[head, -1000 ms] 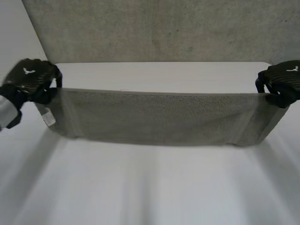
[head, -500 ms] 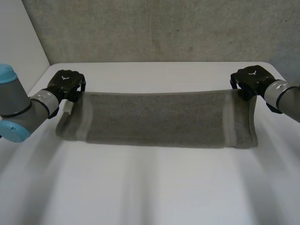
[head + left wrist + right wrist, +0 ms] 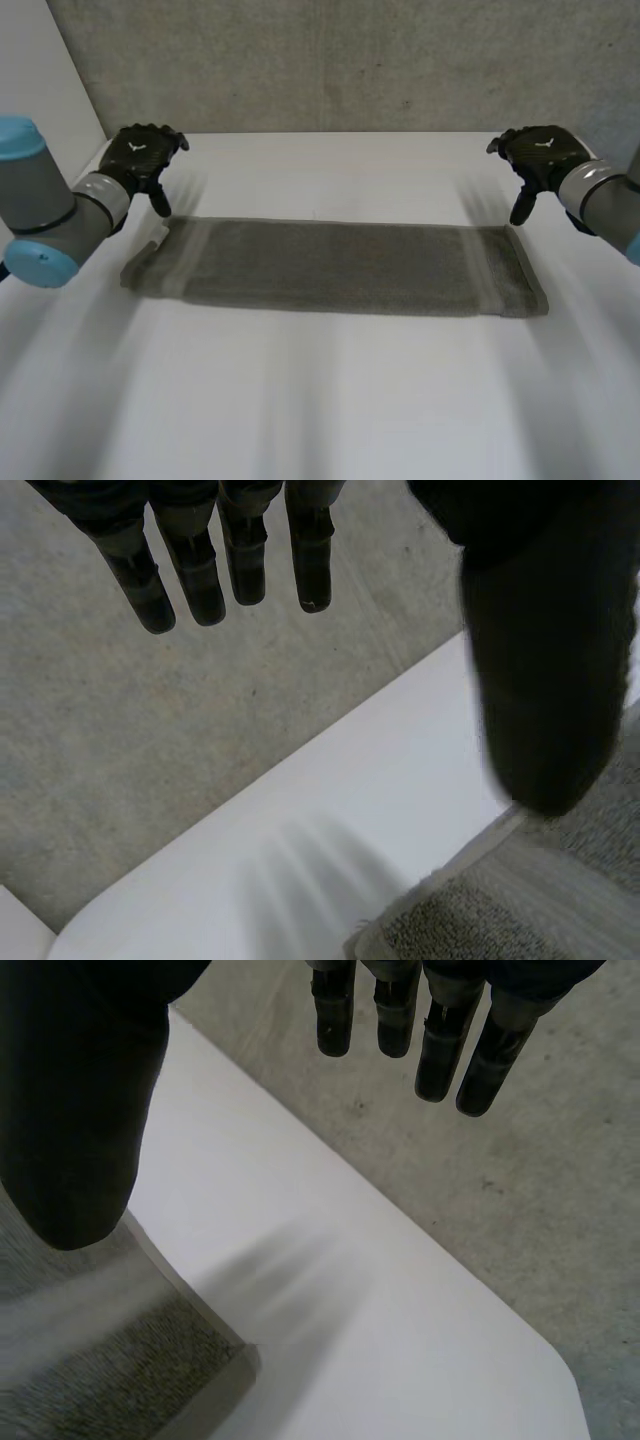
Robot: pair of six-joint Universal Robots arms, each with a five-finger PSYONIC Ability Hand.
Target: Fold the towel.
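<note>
- Towel (image 3: 335, 268) lying flat on tabletop (image 3: 330, 400), seemingly doubled.
- Left hand (image 3: 143, 155), right hand (image 3: 535, 150) hovering by far corners, straight-fingered, empty.
- Next, likely: pinching a short end.

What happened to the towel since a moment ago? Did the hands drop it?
Yes. The left hand and right hand let go of the towel at its far corners and opened. Its raised edge dropped, so it lies flat on the table. It stayed stretched out in the same place.
</note>
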